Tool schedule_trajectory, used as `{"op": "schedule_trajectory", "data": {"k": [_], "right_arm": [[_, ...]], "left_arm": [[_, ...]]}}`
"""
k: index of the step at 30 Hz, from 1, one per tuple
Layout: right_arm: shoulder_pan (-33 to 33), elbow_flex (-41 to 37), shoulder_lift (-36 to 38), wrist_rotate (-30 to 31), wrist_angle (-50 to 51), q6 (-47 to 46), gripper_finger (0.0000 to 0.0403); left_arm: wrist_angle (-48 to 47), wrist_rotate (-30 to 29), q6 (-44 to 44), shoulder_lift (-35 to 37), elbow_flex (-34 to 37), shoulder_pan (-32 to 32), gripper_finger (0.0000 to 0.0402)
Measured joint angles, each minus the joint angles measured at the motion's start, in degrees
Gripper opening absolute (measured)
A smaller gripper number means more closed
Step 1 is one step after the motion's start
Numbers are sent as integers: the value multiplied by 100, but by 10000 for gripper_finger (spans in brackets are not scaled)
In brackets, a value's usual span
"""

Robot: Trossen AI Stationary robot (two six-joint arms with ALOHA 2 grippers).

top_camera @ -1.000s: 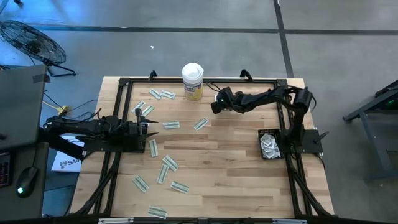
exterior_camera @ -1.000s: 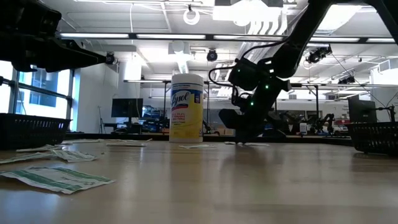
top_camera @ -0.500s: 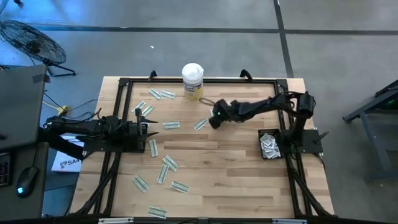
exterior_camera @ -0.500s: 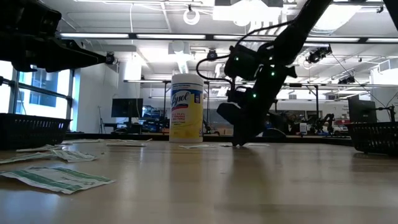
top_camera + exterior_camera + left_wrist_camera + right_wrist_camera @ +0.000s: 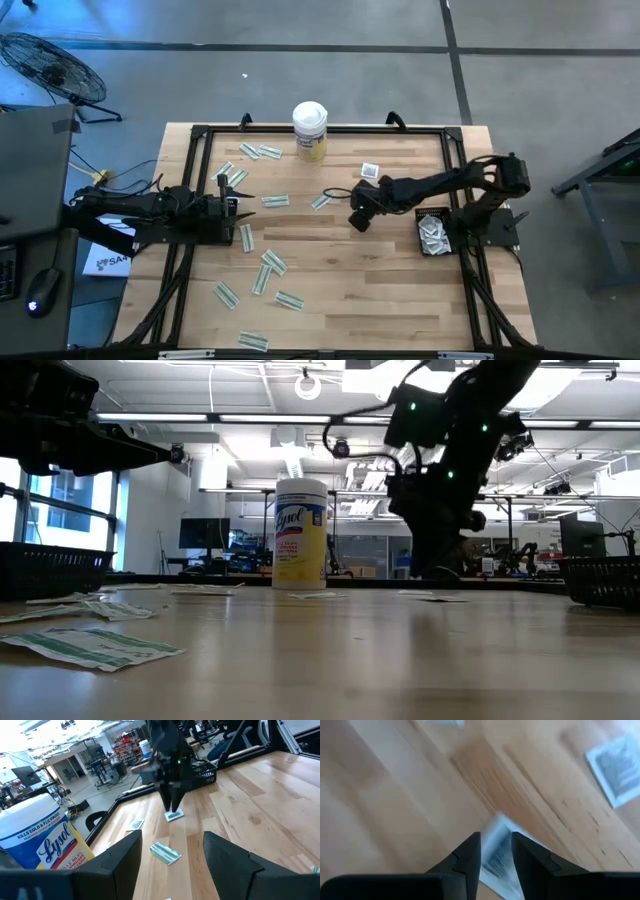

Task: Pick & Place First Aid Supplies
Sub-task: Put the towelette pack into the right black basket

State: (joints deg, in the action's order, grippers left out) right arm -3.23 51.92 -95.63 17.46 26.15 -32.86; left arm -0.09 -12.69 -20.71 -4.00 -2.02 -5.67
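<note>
My right gripper (image 5: 357,219) points down at mid-table, right of centre, part open over a small white square packet (image 5: 173,815). A second white square (image 5: 371,171) lies flat on the wood toward the far edge. Several pale green-white strips (image 5: 265,270) lie scattered over the table's left half, and one strip (image 5: 322,200) lies just left of the right gripper. My left gripper (image 5: 232,207) waits open at the table's left side, touching nothing. My right gripper holds its two fingertips apart at the white square packet (image 5: 496,851), coming from above and pointing down. The packet lies on the table below the fingertips (image 5: 470,851).
A white-lidded, yellow-labelled canister (image 5: 310,130) stands at the far edge. A black basket (image 5: 432,232) holding packets sits at the right, beside the right arm's base. A black frame (image 5: 200,130) runs around the table. Bare wood lies between the right gripper and the near edge.
My right gripper has travelled from beside the canister toward the near edge, then slightly right toward the basket, and now stands higher in the low view. The white square near the far edge, earlier under the arm, now shows.
</note>
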Motion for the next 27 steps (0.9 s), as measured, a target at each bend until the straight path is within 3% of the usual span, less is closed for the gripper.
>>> {"op": "schedule_trajectory", "data": {"k": [6, 14, 18, 27], "right_arm": [[264, 0, -131, 205, -493, -46, 110], [394, 4, -634, 1037, -523, -1141, 138], [394, 7, -680, 1122, -514, -1651, 136], [361, 9, -680, 1142, -245, -1875, 129]], "left_arm": [[1, 0, -2, 2, 0, 1, 206], [2, 0, 0, 2, 0, -1, 206], [2, 0, -1, 1, 0, 2, 206], [2, 1, -1, 1, 0, 1, 206]]}}
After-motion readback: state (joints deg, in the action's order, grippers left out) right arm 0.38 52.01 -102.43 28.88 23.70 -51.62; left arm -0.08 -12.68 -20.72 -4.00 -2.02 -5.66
